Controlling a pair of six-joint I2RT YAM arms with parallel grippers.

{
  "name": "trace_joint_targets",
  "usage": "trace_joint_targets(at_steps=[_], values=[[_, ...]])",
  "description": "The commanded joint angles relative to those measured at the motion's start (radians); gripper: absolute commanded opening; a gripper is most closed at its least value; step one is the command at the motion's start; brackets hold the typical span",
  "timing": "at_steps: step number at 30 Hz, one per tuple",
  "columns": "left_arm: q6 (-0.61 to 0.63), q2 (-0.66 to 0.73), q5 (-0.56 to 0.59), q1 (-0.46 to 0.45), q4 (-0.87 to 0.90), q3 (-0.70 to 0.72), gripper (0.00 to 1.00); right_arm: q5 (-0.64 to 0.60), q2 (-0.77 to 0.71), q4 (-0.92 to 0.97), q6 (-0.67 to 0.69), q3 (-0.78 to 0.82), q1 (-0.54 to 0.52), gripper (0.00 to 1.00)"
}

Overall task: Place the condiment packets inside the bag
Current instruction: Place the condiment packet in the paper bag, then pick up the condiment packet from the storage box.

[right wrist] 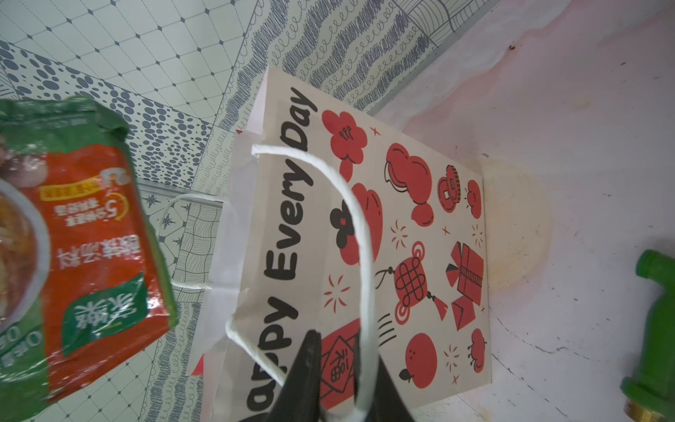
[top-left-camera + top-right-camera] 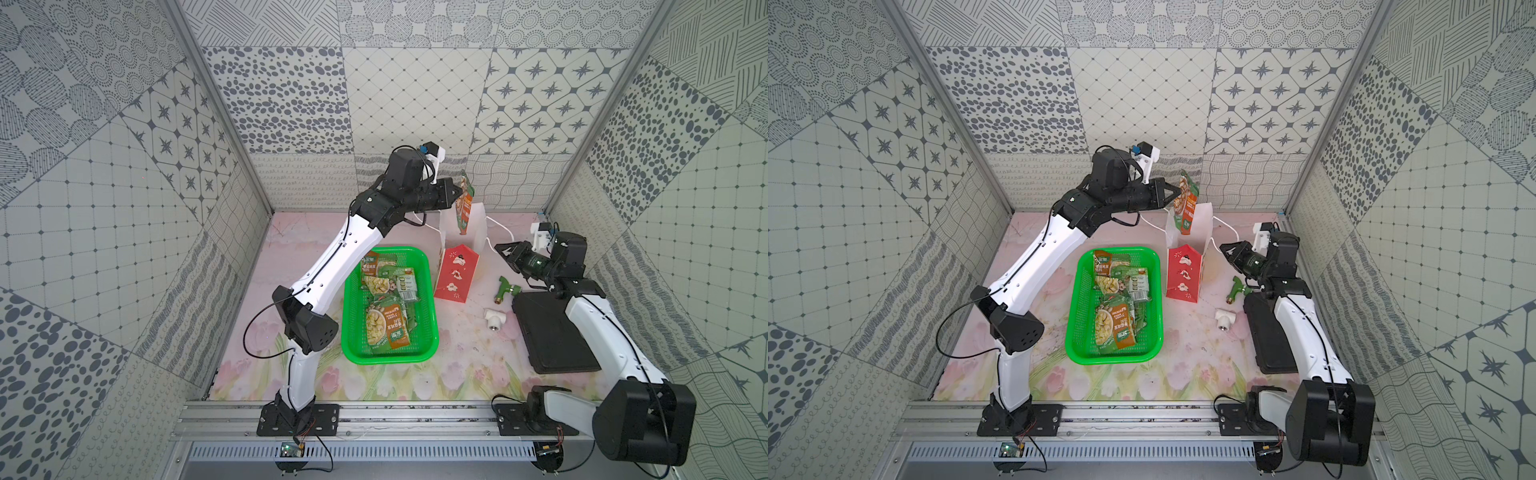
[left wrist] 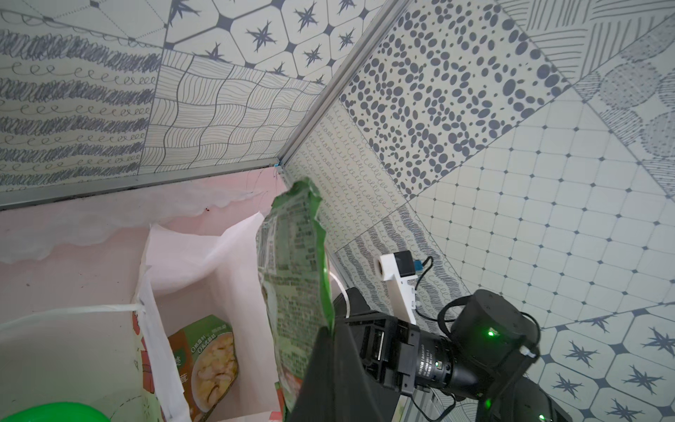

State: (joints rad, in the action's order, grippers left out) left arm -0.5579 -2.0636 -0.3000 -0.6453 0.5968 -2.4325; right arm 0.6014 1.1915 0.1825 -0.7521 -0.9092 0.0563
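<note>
Left of the bag point(image 2: 455, 276), a green basket point(image 2: 390, 358) holds several condiment packets point(image 2: 386, 328) lying flat. Above the bag's open mouth, the left end effector point(image 2: 457, 192) is pressed together on the side edge of the held packet point(image 2: 465, 212). This packet hangs tilted, its lower end at or just inside the mouth. Inside the bag, another packet point(image 3: 208, 361) lies against a wall. Just right of the bag, the right end effector point(image 2: 500, 248) looks nearly closed around the cord handle point(image 1: 359, 234), drawing it outward.

If the tilted packet is let go too high, it could catch the rim and drop onto the worktop point(image 2: 457, 353). Too strong a pull on the cord could tip the light paper bag. If the cord slips free, the mouth could narrow.
</note>
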Motion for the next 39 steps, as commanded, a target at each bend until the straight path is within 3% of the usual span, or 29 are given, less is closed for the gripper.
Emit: trace_joint_targets(at_steps=[1,8,14,17,20,27,34,39], values=[[-0.012,-0.057,-0.02,0.0,0.096,-0.035,0.0,0.002,-0.009,-0.035,0.008,0.012,-0.004,0.19],[-0.041,-0.09,-0.041,-0.001,0.227,-0.04,0.0,0.001,-0.009,-0.035,0.008,0.013,-0.004,0.19],[-0.045,-0.058,-0.087,-0.015,0.272,-0.055,0.46,-0.002,-0.009,-0.035,0.008,0.013,-0.004,0.19],[-0.024,-0.012,-0.067,-0.027,0.304,-0.046,0.56,-0.004,-0.01,-0.035,0.008,0.013,-0.004,0.19],[-0.003,0.056,-0.042,-0.041,0.31,0.012,0.59,-0.009,-0.013,-0.034,0.01,0.013,-0.004,0.19],[0.031,0.328,0.128,-0.088,0.207,0.396,0.74,-0.021,-0.036,-0.027,0.019,0.012,-0.004,0.26],[-0.032,0.627,0.273,-0.09,0.051,0.89,0.74,-0.112,-0.076,0.006,0.036,0.022,-0.003,0.3],[-0.089,0.756,0.327,-0.091,0.008,1.132,0.74,-0.184,-0.073,0.048,0.049,0.021,0.003,0.3]])
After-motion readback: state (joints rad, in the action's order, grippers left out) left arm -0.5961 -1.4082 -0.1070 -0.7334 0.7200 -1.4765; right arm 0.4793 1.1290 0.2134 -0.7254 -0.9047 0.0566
